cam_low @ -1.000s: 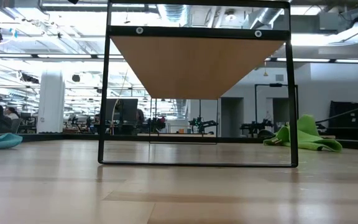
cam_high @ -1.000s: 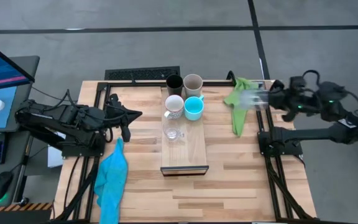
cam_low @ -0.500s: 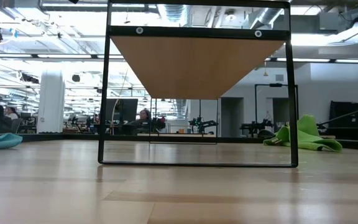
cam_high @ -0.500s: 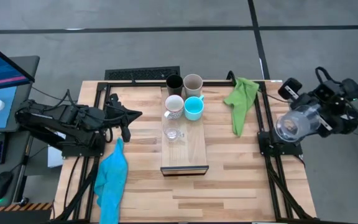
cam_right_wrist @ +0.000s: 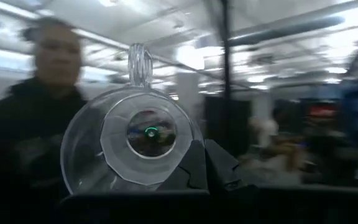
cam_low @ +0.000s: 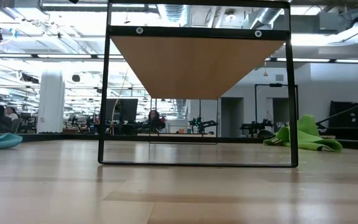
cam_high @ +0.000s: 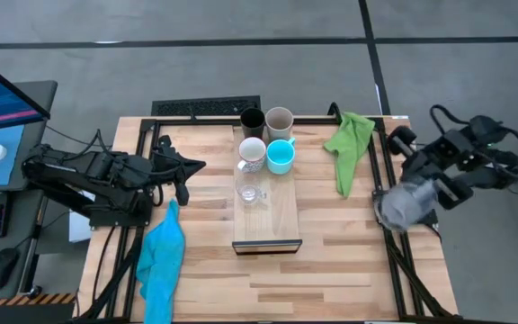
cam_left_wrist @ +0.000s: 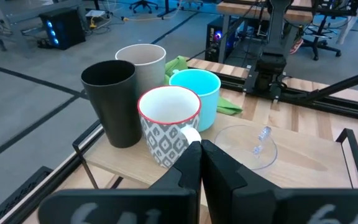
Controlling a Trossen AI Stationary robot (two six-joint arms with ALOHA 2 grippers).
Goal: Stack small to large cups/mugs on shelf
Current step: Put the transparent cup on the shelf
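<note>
A clear glass cup (cam_right_wrist: 132, 146) is held by the right gripper (cam_high: 412, 200).
Its jaws are clamped on it above the surface's right side; the left gripper's (cam_left_wrist: 201, 163) jaws are closed, empty.

5 mugs (cam_high: 265, 144) on shelf (cam_high: 277, 220), cloths (cam_high: 347, 147) beside.

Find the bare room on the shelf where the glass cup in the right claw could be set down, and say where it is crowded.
The shelf is bare on its front half, from the clear cup to the dark front edge. The back is crowded: black cup, beige cup, white mug, turquoise mug. The right claw holds its glass cup over the table's right side.
</note>
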